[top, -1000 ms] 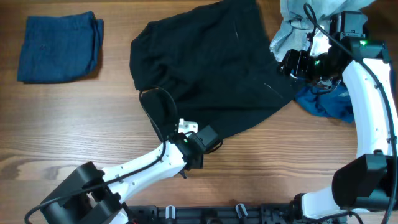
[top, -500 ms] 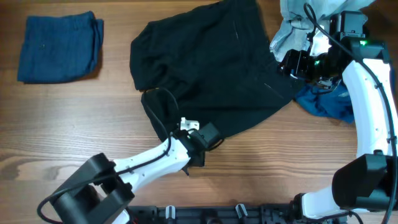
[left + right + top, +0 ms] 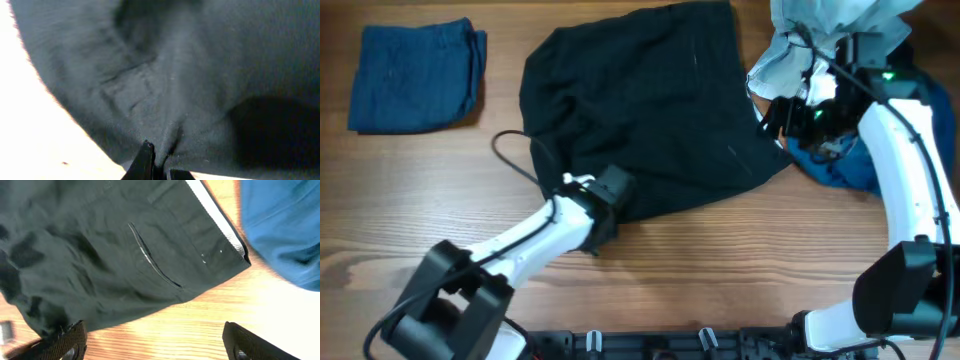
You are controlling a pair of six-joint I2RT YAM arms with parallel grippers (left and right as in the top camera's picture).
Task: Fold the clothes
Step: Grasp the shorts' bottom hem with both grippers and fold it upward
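A black garment (image 3: pixel 640 100) lies spread across the middle of the table. My left gripper (image 3: pixel 616 186) is shut on its lower left hem. In the left wrist view the fingers (image 3: pixel 145 162) pinch a fold of the dark cloth (image 3: pixel 190 75), which fills the frame. My right gripper (image 3: pixel 782 118) stands open just off the garment's right corner. In the right wrist view that black garment (image 3: pixel 100 250) lies ahead with a white band along one edge, and only bare wood shows between the fingertips (image 3: pixel 65 342).
A folded blue cloth (image 3: pixel 415 75) lies at the far left. A crumpled blue garment (image 3: pixel 840 165) sits under the right arm, also visible as blue cloth (image 3: pixel 285 225) in the right wrist view. A pale grey cloth (image 3: pixel 820 25) is bunched at the far right.
My left gripper closed on the black garment's hem and moved left, dragging the lower edge with it. The right gripper shifted slightly left.
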